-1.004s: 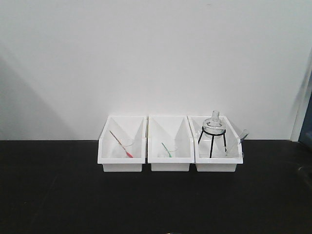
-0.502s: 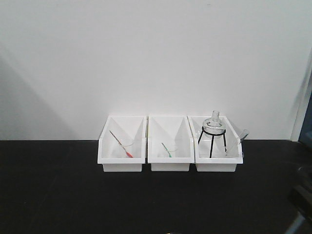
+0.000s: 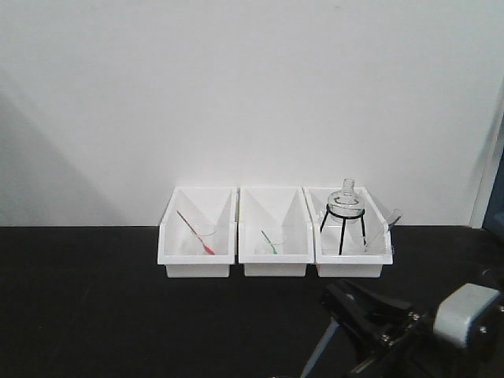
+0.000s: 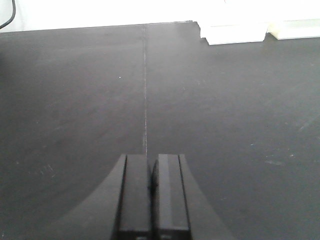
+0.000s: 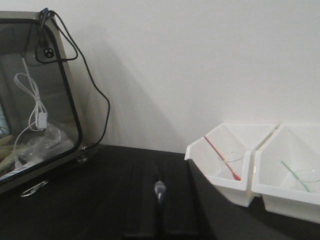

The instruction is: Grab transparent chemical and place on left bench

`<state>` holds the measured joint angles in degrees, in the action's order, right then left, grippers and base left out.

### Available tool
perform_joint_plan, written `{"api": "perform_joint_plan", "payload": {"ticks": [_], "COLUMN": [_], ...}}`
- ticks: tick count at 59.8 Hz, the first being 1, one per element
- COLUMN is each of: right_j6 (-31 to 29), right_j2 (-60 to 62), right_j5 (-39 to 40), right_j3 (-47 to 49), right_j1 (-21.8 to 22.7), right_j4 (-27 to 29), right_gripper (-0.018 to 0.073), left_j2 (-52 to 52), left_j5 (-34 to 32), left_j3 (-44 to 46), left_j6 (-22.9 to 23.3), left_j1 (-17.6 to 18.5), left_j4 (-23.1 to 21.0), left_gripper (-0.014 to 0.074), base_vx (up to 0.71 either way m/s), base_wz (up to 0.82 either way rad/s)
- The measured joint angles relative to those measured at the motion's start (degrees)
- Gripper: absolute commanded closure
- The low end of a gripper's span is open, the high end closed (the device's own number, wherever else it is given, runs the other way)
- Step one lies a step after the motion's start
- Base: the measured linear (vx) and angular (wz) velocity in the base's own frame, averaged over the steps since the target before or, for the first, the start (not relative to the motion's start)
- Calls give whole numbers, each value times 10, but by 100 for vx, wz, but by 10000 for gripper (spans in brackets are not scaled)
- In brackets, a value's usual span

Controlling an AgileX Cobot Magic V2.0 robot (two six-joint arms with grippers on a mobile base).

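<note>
The left bench [image 3: 94, 299] is a matte black worktop under a white wall. My right gripper [image 3: 335, 298] has come in at the lower right of the front view, in front of the bins. It is shut [image 5: 159, 165] on a thin translucent stick; the stick's rounded tip [image 5: 159, 189] pokes up between the fingers, and a grey length [image 3: 315, 356] hangs below. This looks like the transparent chemical's dropper; no beaker shows around it. My left gripper [image 4: 151, 160] is shut on nothing, low over the bare black top [image 4: 75, 90].
Three white bins stand against the wall: one holds a beaker with a red stick [image 3: 198, 236], one a green stick [image 3: 272, 241], and one a round flask on a black tripod [image 3: 344, 206] beside clear glassware [image 3: 391, 216]. A glass-doored cabinet with cables [image 5: 35, 100] stands at the left.
My right arm has come into the front view from the bottom right corner, moving left. The bins and their contents have not moved.
</note>
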<state>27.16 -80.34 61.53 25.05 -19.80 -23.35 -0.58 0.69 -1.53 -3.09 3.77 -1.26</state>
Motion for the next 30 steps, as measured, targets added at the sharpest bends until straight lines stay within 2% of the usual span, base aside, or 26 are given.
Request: {"api": "perform_joint_plan", "payload": {"ticks": [9,18,25,30], "right_j6": [0,-1,-11,-15], "right_j2": [-107,-180,-205,-209], "right_j5": [33,33,33,33], "right_j3": [22,27,27,27], "right_j1": [0,0,0,0], "right_j4": [-34,-39,-42,-47], "right_gripper": [559,531,450,351], "left_j2": [0,0,0,0], "left_j5": [0,0,0,0], "left_j3": [0,0,0,0], "left_j6": [0,0,0,0], "left_j1": [0,0,0,0], "left_j4": [0,0,0,0], "left_gripper": [600,600,600,600], "base_vx": [0,0,0,0], "base_wz": [0,0,0,0]}}
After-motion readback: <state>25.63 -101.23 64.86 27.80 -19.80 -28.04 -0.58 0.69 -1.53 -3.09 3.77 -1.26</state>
